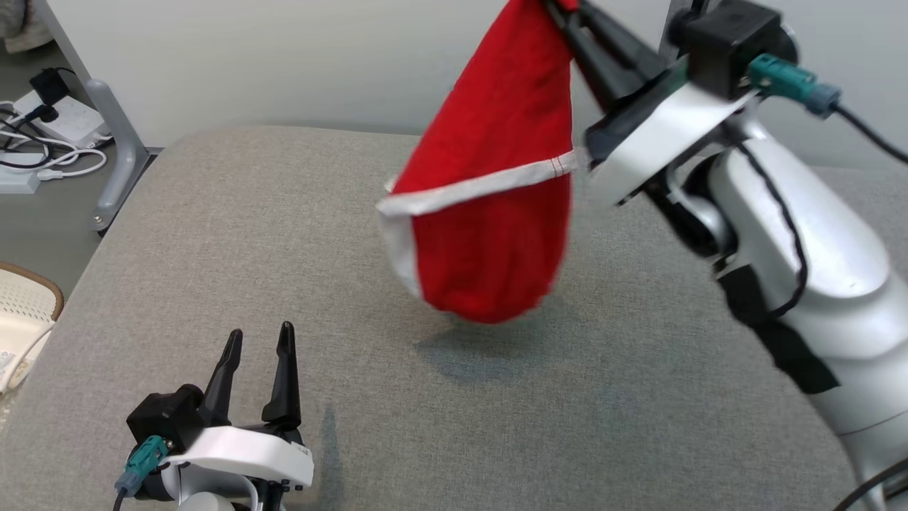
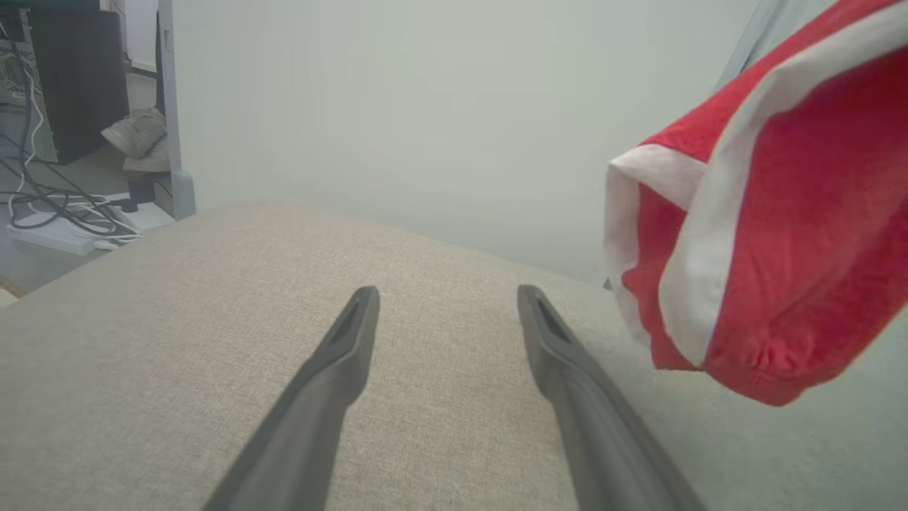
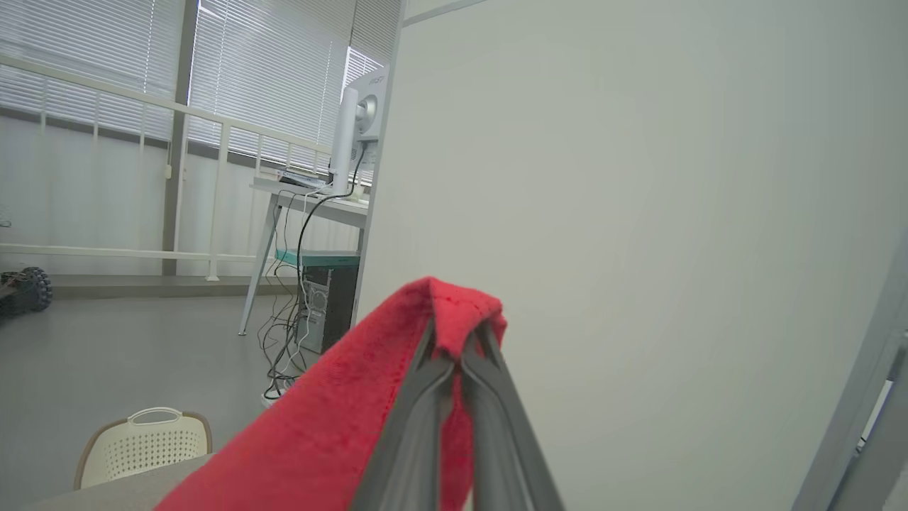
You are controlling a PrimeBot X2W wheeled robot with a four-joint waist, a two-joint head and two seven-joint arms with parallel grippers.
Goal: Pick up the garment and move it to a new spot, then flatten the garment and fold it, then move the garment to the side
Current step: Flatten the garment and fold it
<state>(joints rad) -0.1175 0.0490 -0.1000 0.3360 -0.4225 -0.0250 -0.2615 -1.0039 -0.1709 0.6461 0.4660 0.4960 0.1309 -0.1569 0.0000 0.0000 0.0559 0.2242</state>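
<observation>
The garment [image 1: 496, 177] is red with a white band and hangs in a bunch above the grey padded table [image 1: 213, 248], casting a shadow below it. My right gripper [image 1: 560, 7] is shut on its top fold at the upper edge of the head view; in the right wrist view the two fingers [image 3: 489, 404] pinch red cloth [image 3: 319, 440] at their tips. My left gripper [image 1: 259, 341] rests low at the front left, open and holding nothing. In the left wrist view the garment [image 2: 773, 248] hangs to the right of the spread left gripper [image 2: 447, 294].
A pale partition wall [image 1: 284, 64] stands behind the table. Off the table's left edge are a metal desk leg [image 1: 117, 142], a power strip with cables [image 1: 50, 128] and a cream perforated basket [image 1: 21, 312]. A desk with a monitor [image 3: 355, 135] stands further back.
</observation>
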